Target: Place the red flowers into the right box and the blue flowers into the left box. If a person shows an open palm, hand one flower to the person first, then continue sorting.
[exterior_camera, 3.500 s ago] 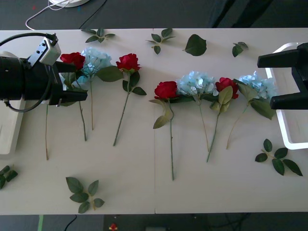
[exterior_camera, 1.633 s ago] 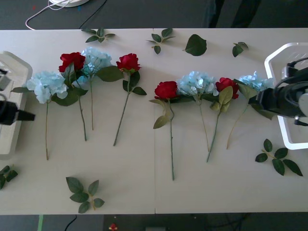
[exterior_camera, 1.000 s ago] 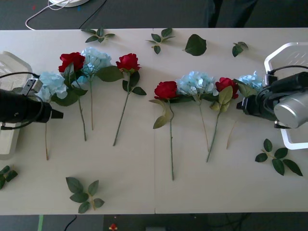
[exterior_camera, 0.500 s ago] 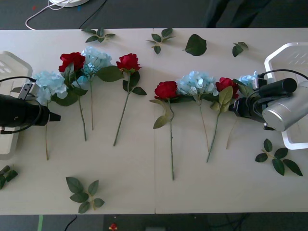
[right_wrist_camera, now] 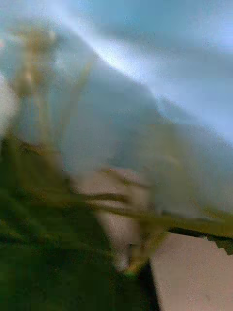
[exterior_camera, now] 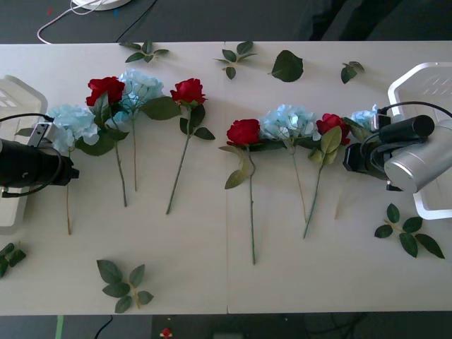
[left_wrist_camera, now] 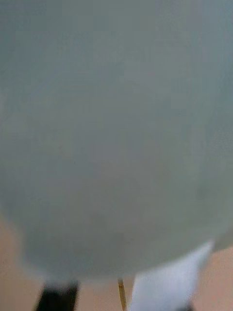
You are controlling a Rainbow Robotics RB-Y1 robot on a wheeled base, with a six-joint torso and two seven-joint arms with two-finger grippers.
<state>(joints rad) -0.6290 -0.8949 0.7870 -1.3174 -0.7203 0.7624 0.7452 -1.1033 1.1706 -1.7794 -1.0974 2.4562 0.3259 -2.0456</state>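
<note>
Counter (exterior_camera: 212, 282): pale surface carrying a row of flowers with stems pointing toward the robot; loose green leaf sprigs (exterior_camera: 123, 282) scattered around its edges
Red flowers: four roses lying flat; one (exterior_camera: 106, 88) far left beside a blue cluster; one (exterior_camera: 188, 91) just right of that; one (exterior_camera: 244, 132) near the middle; one (exterior_camera: 332, 126) right of centre, touching blue petals
Blue flowers: one (exterior_camera: 70, 126) at the far left; one (exterior_camera: 140, 88) between the two left roses; one (exterior_camera: 289, 122) between the two right roses; one (exterior_camera: 364, 117) at the far right, mostly hidden behind the arm
Left box (exterior_camera: 14, 113): cream tray at the counter's left edge, partly covered by the left arm
Right box (exterior_camera: 424, 78): white tray at the counter's right edge, behind the right arm
Left gripper (exterior_camera: 65, 169): low over the counter, at the stem below the far-left blue cluster; pale blue petals (left_wrist_camera: 116, 136) blurred against its wrist camera; its fingers are partly open and closing
Right gripper (exterior_camera: 349, 161): reaching in from the right, at the leaves of the far-right blue flower; wrist view shows blurred blue petals (right_wrist_camera: 160, 63) and green leaves (right_wrist_camera: 43, 243); its fingers are nearly shut and closing
</note>
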